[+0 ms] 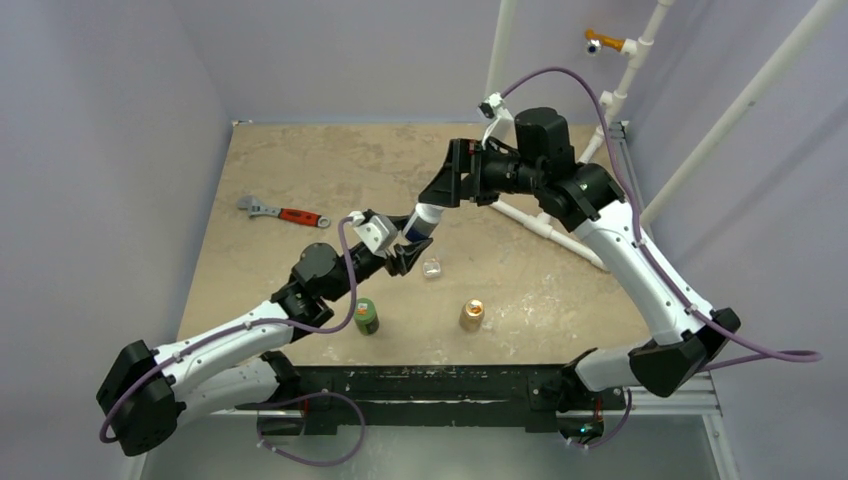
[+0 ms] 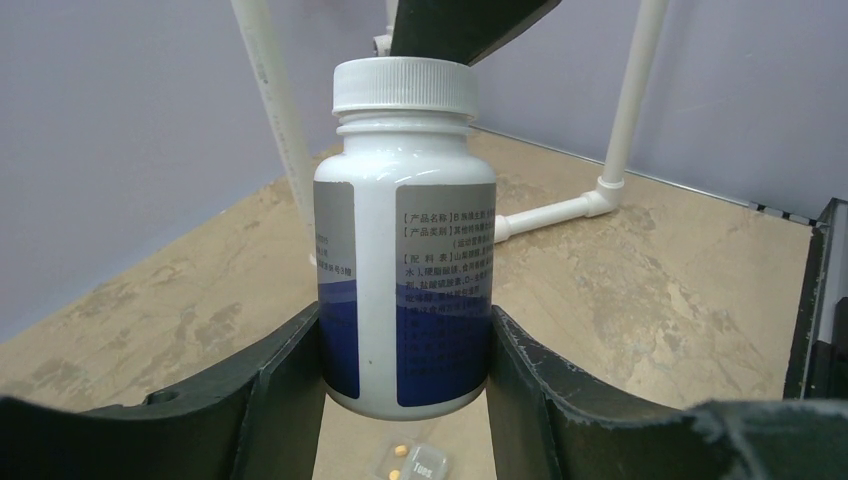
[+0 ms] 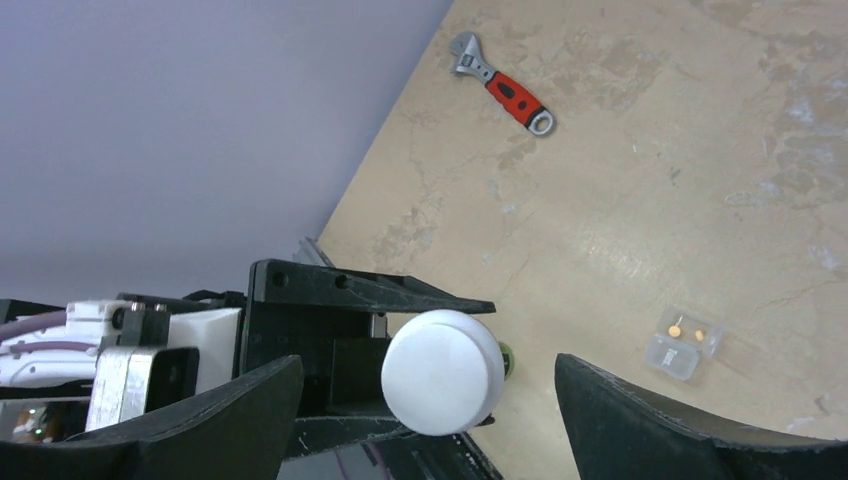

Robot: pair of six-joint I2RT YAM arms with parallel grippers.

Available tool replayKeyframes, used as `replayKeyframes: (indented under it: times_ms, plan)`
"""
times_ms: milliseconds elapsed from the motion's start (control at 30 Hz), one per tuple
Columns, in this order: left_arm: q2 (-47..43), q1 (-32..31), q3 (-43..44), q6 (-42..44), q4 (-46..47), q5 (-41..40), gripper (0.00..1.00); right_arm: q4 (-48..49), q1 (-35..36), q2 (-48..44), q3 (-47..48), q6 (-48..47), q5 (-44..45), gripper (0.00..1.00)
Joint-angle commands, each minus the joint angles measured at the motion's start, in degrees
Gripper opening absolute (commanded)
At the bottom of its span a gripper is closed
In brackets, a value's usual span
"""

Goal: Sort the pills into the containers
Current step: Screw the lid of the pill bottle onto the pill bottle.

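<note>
The left gripper point(image 2: 405, 345) clamps the white plastic pill bottle with a blue-and-silver label point(image 2: 405, 230) off the table. The right gripper point(image 3: 430, 368) gapes around its white screw cap point(image 3: 443, 372), gripping nothing. Best to centre the jaws on the cap before closing, then twist squarely. The small clear plastic case point(image 3: 683, 342) lies on the table below. Only the wrist views resolve its tiny yellow pills point(image 3: 676, 330); overhead they vanish.

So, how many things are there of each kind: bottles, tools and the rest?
Bottles: 3 (green bottle, tan bottle, white-capped bottle)
Wrench: 1
Clear case: 1
Pills seen in the case: 2
Total: 7
</note>
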Motion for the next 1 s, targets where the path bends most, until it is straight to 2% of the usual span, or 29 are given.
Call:
replayKeyframes:
  times_ms: [0,267,367,733,967]
  plan:
    - [-2.00,3.90,-0.15,-8.64,4.24,9.93,0.00,7.49,-0.06,-5.13,-2.37,-4.95,1.78,0.99]
    - [-6.93,8.91,1.21,-17.29,3.94,22.71,0.00,22.14,-0.31,-7.65,-5.90,-7.59,-8.71,0.97]
    - [-8.01,9.42,2.74,-19.23,3.70,25.51,0.00,26.44,-0.31,-7.16,-5.76,-7.23,-12.57,0.92]
    - [-8.32,10.80,5.21,-27.52,11.11,29.01,0.00,38.43,-0.19,-7.10,-8.90,-2.80,-25.14,0.90]
    - [-6.29,11.98,6.57,-30.91,14.37,30.29,0.00,43.73,0.05,-8.23,-11.35,-0.64,-26.46,0.86]
